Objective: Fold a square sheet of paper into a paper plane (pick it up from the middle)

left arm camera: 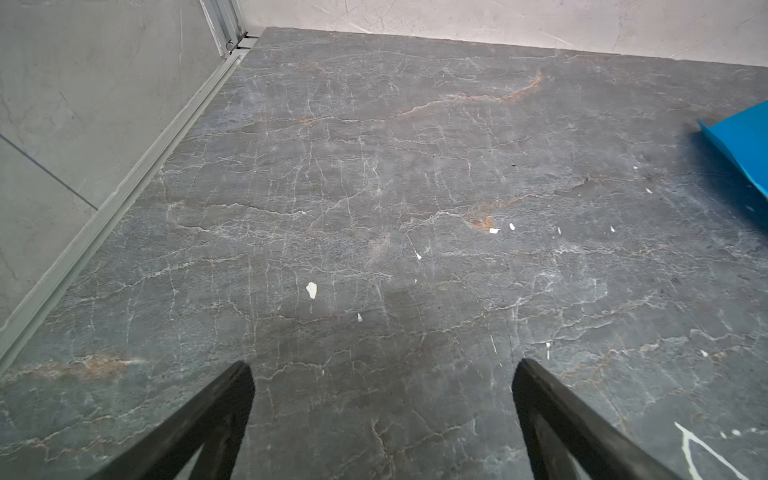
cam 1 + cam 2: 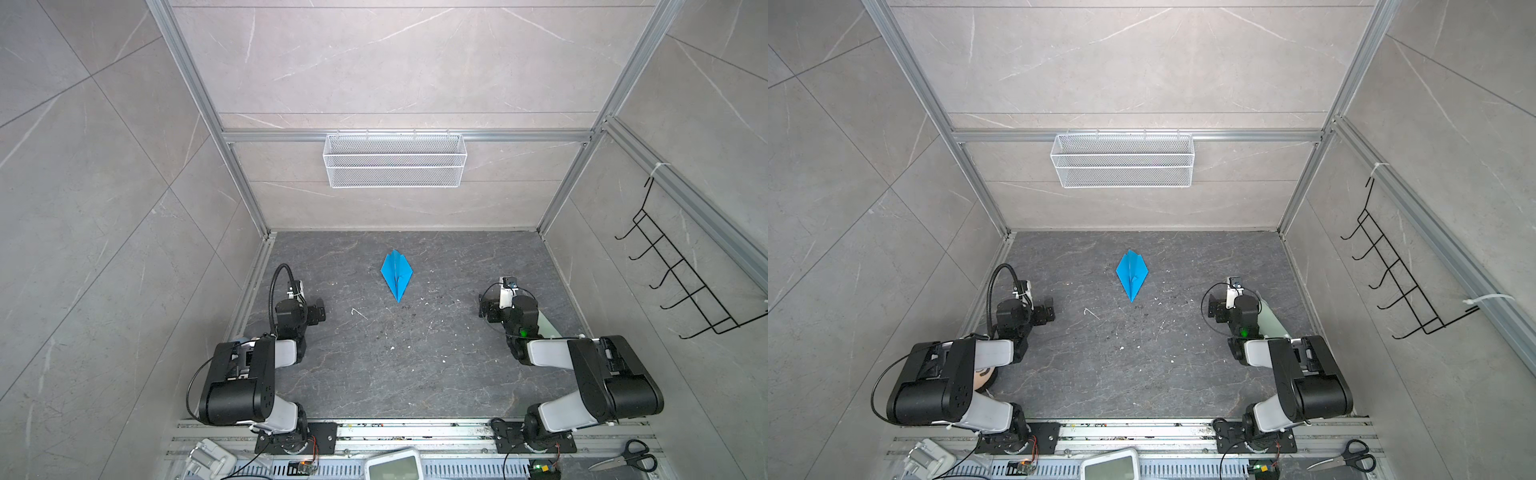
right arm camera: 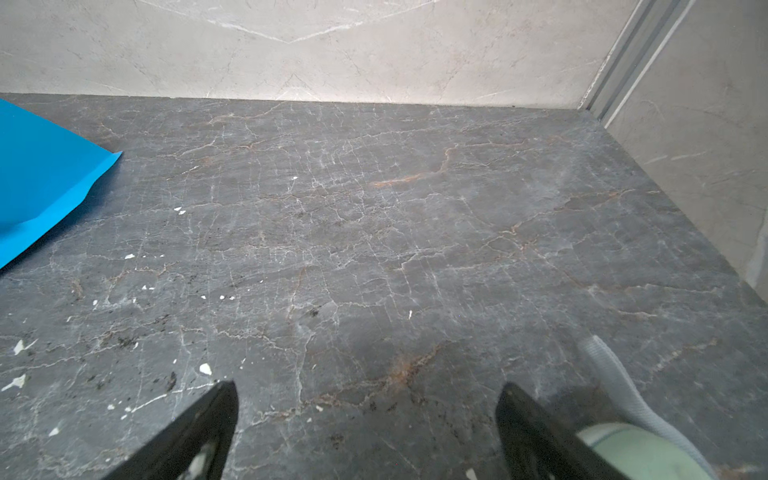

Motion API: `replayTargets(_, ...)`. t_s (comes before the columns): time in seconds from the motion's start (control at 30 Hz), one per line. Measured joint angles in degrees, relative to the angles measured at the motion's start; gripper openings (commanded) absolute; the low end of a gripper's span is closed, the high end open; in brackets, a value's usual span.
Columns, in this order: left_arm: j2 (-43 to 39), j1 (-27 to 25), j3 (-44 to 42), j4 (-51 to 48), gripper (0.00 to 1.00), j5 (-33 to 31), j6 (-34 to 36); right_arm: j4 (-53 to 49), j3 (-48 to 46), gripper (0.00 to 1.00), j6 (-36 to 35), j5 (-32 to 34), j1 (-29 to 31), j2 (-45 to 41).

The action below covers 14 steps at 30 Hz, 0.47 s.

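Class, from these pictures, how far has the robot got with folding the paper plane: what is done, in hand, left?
Done: the blue paper plane lies folded on the table, kite-shaped with a centre crease, nose pointing towards the robot. In hand: nothing; the left hand and right hand are open, empty and apart from it. Left: nothing visible.

You have a bright sky-blue paper plane [image 2: 397,274] mid-frame in a top view, plain and unmarked. The surface [image 2: 415,374] under it is dark grey, stone-patterned with pale veins, rusty streaks and white flecks. The walls [image 2: 104,208] are light grey with thin white veining. The mesh basket [image 2: 395,160], upper centre, is white. The wire rack [image 2: 685,266], at the right, is black. Your left claw [image 1: 382,374] and right claw [image 3: 368,395] are both black.
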Motion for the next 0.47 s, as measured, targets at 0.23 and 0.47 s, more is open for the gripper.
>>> replayTargets(0.23, 0.22, 0.04, -0.17, 1.16, 1.0, 0.0, 0.0, 0.02, 0.0, 0.99, -0.02, -0.04, 0.0, 0.0)
replayTargets(0.47, 0.22, 0.04, -0.17, 1.29, 1.0, 0.0, 0.0, 0.0, 0.0, 0.99, 0.0, -0.04, 0.0, 0.0)
